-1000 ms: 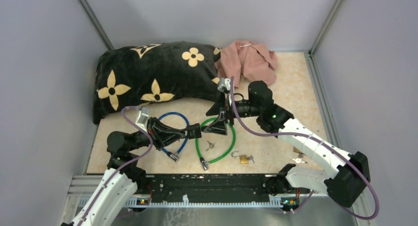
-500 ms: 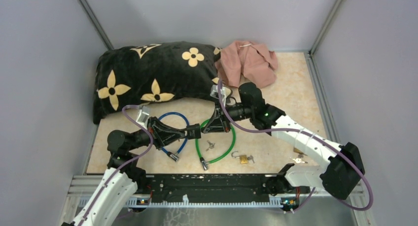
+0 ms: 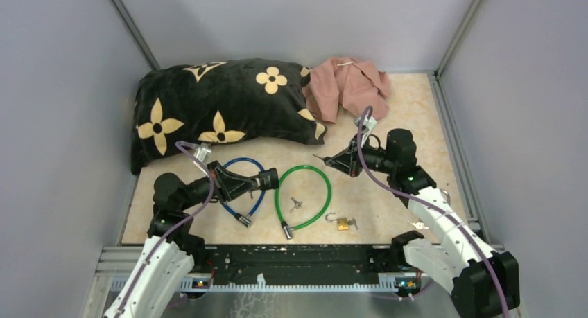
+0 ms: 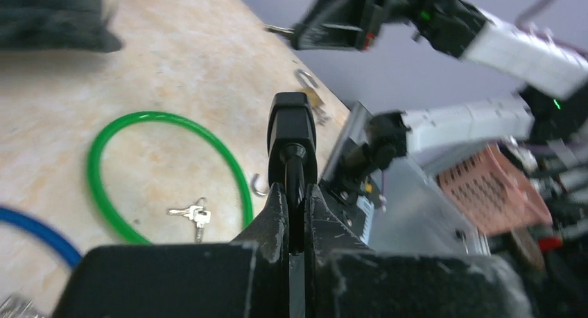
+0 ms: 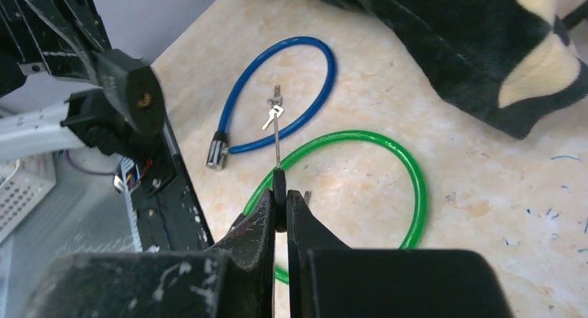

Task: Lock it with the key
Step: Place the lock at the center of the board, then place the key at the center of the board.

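My left gripper [image 3: 262, 181] [image 4: 295, 195] is shut on a black padlock and holds it above the table. In the right wrist view the padlock shows its keyhole face. My right gripper [image 3: 334, 161] [image 5: 279, 201] is shut on the black-headed key [image 5: 279, 183], whose thin shaft [image 3: 317, 156] points left at the padlock, a hand's width away. The green cable's metal end [image 3: 286, 229] lies loose on the table.
A blue cable lock [image 3: 243, 163] [image 5: 305, 103] lies under the left arm. Loose keys [image 3: 296, 204] [image 4: 194, 213] rest inside the green loop. An open brass padlock [image 3: 342, 224] and another key [image 3: 418, 226] lie near the front. A black flowered pillow [image 3: 222, 107] and a pink cloth [image 3: 350, 86] sit at the back.
My right gripper was open at the padlock, shut, then drew back to the right with the key in it. The left arm turned the padlock slightly.
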You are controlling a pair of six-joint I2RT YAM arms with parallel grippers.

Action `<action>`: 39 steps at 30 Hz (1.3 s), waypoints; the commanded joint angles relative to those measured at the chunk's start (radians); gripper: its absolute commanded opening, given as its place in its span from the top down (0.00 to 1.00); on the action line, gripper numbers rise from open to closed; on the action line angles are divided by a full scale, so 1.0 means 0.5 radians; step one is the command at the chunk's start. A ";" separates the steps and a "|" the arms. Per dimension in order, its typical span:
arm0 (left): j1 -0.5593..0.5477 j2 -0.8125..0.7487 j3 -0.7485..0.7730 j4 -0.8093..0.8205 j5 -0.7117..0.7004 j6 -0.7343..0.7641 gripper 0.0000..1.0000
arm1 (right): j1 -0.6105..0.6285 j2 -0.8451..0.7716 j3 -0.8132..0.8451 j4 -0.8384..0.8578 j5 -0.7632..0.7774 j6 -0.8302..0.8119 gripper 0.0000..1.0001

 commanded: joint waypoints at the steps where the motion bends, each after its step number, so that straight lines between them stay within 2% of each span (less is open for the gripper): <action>1: 0.123 -0.011 0.144 -0.493 -0.656 -0.180 1.00 | -0.003 0.036 -0.031 0.235 0.307 0.259 1.00; 3: 0.229 -0.013 0.175 -0.962 -0.995 -0.288 1.00 | 0.108 0.092 -0.081 0.343 0.510 0.396 1.00; 4: 0.294 -0.018 0.176 -1.079 -1.112 -0.337 1.00 | 0.256 0.134 -0.086 0.396 0.593 0.434 1.00; 8: 0.642 -0.092 0.133 -1.306 -1.300 -0.632 1.00 | 0.717 0.495 0.142 0.429 0.868 0.475 1.00; 12: 0.840 -0.181 0.142 -1.432 -1.481 -0.812 1.00 | 1.061 1.071 0.476 0.597 0.824 0.536 1.00; 15: 0.911 -0.190 0.192 -1.630 -1.874 -0.780 1.00 | 1.282 1.515 0.850 0.618 0.679 0.576 1.00; 18: 0.936 -0.188 0.172 -1.726 -2.216 -0.640 1.00 | 1.484 1.907 1.270 0.441 0.507 0.522 1.00; 21: 0.938 -0.214 0.112 -1.803 -2.247 -0.696 1.00 | 1.599 2.156 1.466 0.414 0.371 0.547 1.00; 26: 0.941 -0.237 -0.007 -1.769 -2.191 -0.771 1.00 | 1.668 2.439 1.679 0.379 0.368 0.631 1.00; 28: 0.935 -0.243 -0.009 -1.762 -2.169 -0.781 0.89 | 1.679 2.532 1.753 0.356 0.344 0.671 1.00; 32: 0.919 -0.278 0.005 -1.783 -2.241 -0.779 0.52 | 1.691 2.660 1.842 0.343 0.328 0.749 0.99; 37: 0.914 -0.308 0.033 -1.793 -2.298 -0.743 0.16 | 1.691 2.718 1.970 0.136 0.427 0.696 0.76; 39: 0.905 -0.318 0.037 -1.797 -2.295 -0.734 0.06 | 1.691 2.701 1.991 0.065 0.442 0.644 0.67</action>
